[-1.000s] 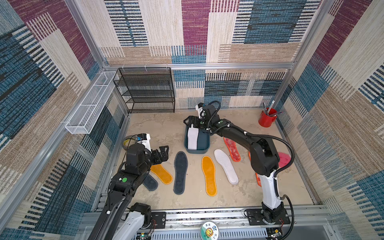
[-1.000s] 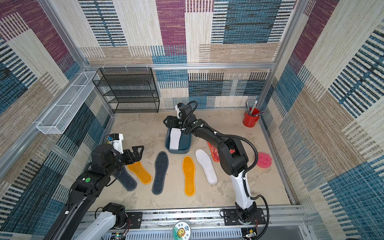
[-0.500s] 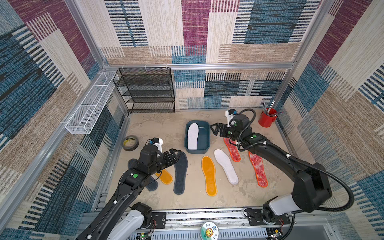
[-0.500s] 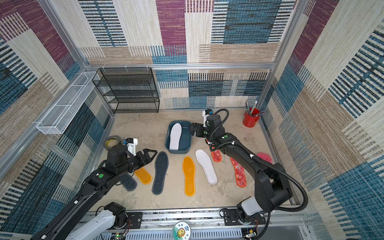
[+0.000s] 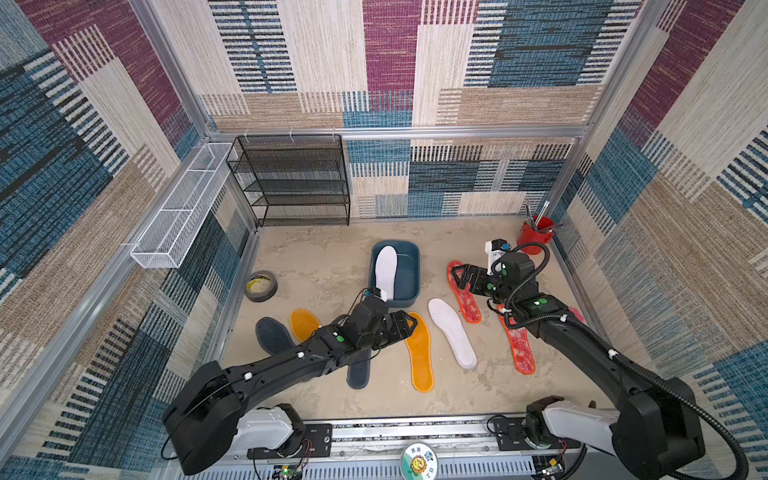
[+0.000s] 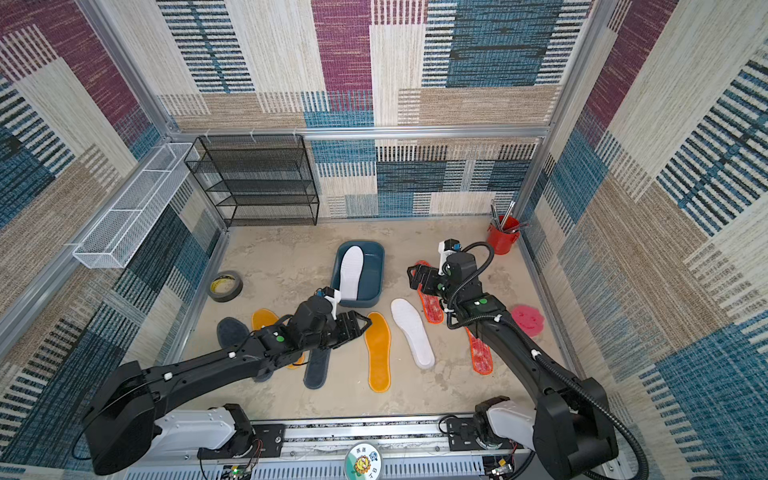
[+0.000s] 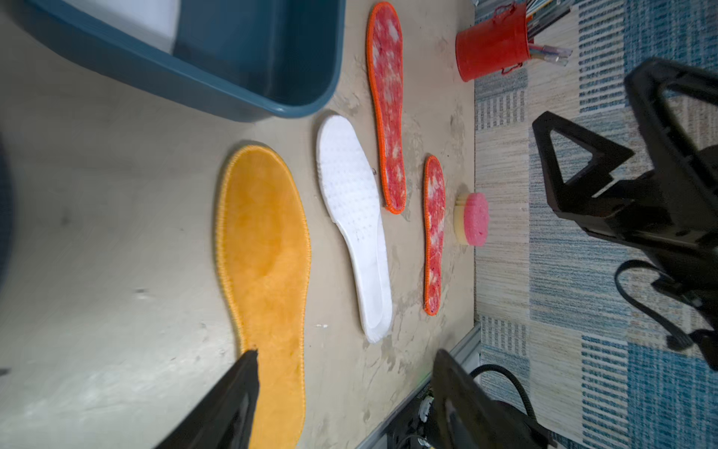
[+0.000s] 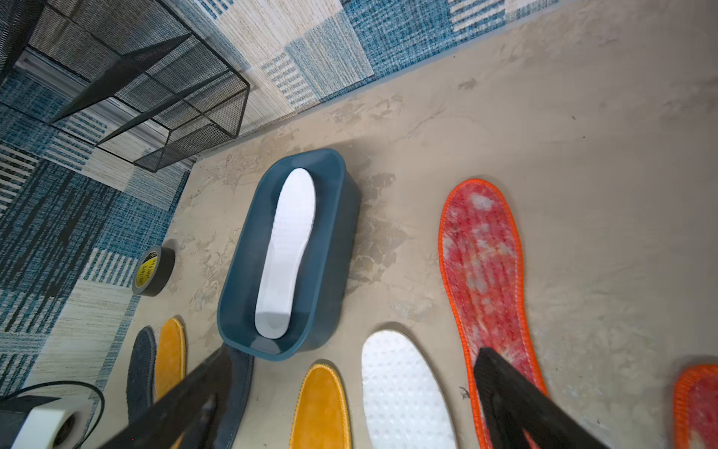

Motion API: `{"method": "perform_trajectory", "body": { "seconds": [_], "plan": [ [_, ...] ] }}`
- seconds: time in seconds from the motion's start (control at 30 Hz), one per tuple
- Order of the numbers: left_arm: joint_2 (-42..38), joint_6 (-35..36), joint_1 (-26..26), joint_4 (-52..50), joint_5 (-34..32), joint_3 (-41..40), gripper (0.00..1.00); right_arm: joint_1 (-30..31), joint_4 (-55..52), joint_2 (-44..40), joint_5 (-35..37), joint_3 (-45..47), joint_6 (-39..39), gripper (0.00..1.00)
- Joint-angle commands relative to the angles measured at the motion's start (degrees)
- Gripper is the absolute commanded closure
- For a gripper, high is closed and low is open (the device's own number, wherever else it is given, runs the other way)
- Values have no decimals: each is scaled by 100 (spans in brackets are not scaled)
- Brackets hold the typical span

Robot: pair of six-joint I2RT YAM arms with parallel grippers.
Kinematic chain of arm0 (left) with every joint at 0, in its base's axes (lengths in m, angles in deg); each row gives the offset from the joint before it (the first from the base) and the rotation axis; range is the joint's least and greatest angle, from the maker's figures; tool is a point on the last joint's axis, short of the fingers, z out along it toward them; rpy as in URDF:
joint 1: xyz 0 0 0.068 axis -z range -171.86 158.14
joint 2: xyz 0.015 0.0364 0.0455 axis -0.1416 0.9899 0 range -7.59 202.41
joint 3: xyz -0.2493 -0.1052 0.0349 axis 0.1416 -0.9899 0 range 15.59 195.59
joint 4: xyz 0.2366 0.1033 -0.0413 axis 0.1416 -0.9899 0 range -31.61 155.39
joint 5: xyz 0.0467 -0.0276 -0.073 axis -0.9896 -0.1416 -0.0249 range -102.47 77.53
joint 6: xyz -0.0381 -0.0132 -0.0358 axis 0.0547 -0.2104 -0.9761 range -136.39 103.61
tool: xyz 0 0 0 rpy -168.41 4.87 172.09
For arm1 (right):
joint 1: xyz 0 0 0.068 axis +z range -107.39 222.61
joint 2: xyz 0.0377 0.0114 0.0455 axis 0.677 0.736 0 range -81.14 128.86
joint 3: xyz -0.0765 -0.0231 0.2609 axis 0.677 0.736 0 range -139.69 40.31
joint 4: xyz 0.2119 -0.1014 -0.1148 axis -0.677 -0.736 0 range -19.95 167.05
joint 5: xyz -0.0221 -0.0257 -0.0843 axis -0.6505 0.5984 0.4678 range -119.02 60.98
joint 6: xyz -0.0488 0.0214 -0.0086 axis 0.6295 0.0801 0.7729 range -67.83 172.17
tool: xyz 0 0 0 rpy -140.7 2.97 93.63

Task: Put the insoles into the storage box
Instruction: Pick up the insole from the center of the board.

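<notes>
Insole [image 5: 386, 270] in storage box [image 5: 409, 274] — other insoles [image 5: 419, 353] before it.

- black mesh rack [image 5: 291, 183], against back wall
- white wire basket [image 5: 183, 208], just beside rack, on side wall
- tape roll [image 5: 260, 286], on floor near rack
- red cup [image 5: 534, 237] holding tools, well apart from rack
- pink round pad [image 6: 528, 319], farthest from rack

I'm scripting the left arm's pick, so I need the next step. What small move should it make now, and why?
Probably move the left pincer on to the right and down, to close it on the loose white foam insole. Its jaws stand open well above the table, nothing is held, and the dark teal plastic storage box holds only one white foam insole so far.
</notes>
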Motion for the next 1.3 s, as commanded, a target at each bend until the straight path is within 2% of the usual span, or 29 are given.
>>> {"method": "perform_trajectory", "body": {
  "seconds": [0.0, 0.17, 0.57, 0.83, 1.27],
  "plan": [
    [603, -477, 199, 927, 89, 186, 31, -65, -2, -207, -79, 161, 59, 2],
    [1535, -871, 293, 1478, 420, 433, 38, -141, -67, -498, -96, 420, 51, 2],
    [2598, -1145, 467, 1491, 423, 1086, 49, -203, -106, -888, -123, 748, -63, 2],
    [2727, -1123, 495, 1123, 168, 1259, 51, -230, -98, -1022, -156, 843, -73, 2],
    [3293, -1237, 499, 848, 220, 1725, 56, -304, -101, -1233, -140, 922, -55, 2]
  ]
}}
